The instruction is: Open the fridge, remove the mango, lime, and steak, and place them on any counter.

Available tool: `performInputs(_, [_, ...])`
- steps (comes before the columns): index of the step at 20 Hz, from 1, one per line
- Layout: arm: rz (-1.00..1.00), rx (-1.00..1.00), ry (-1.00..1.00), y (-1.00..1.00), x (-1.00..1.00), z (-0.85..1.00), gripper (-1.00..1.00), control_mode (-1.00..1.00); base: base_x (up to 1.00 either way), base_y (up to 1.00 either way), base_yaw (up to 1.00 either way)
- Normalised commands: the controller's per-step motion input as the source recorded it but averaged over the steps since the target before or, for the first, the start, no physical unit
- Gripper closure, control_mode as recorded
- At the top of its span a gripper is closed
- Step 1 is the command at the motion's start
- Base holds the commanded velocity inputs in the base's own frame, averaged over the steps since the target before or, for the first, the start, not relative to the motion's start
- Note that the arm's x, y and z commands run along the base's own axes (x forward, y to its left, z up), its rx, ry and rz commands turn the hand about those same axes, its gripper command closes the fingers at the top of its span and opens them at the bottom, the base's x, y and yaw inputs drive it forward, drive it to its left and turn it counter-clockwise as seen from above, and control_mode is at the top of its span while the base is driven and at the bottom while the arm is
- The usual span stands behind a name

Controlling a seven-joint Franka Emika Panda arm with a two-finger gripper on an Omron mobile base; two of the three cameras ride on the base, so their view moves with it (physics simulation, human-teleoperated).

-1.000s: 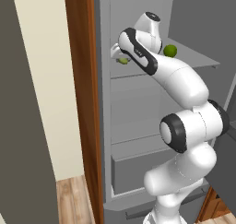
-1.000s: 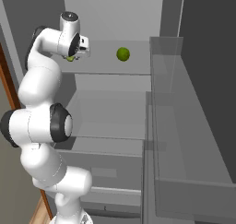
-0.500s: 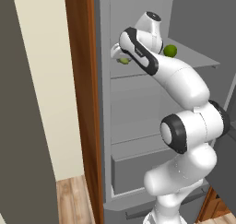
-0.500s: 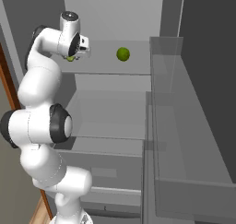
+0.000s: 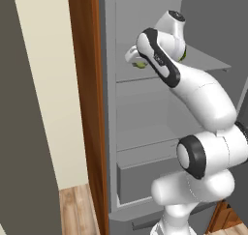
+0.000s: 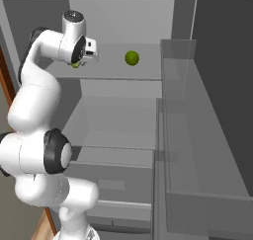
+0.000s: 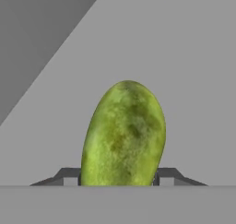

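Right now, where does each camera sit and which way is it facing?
Left base view: behind the arm on its left, looking into the open fridge; the arm rises lower right, hand at the mango.
Right base view: behind the arm on its right, facing the shelves and door bins; the arm rises lower left, lime on the shelf.
Hand view: on the hand, looking along the gripper, shut on the mango.
Both base views share the fridge, arm and mango.
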Motion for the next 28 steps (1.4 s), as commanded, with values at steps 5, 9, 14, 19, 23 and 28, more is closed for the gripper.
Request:
performInputs(5, [0.0,0.0,-0.22,-0.33,-1.0,0.14,1.0,-1.0,0.0,0.0,0.0])
performInputs(9, [0.0,0.0,-0.03,-0.23,-1.0,0.41,1.0,-1.0,0.0,0.0,0.0])
performInputs(14, [-0.01,0.0,-0.03,-0.2,-1.0,0.47,1.0,-1.0,0.0,0.0,0.0])
performInputs(19, [-0.13,0.0,0.01,-0.09,-0.82,0.46,1.0,-1.0,0.0,0.0,0.0])
performInputs(23, [-0.24,0.0,0.02,-0.09,-0.73,0.01,1.0,-1.0,0.0,0.0,0.0])
performInputs(28, [-0.15,0.0,0.0,-0.11,-0.42,0.0,1.0,-1.0,0.0,0.0,0.0])
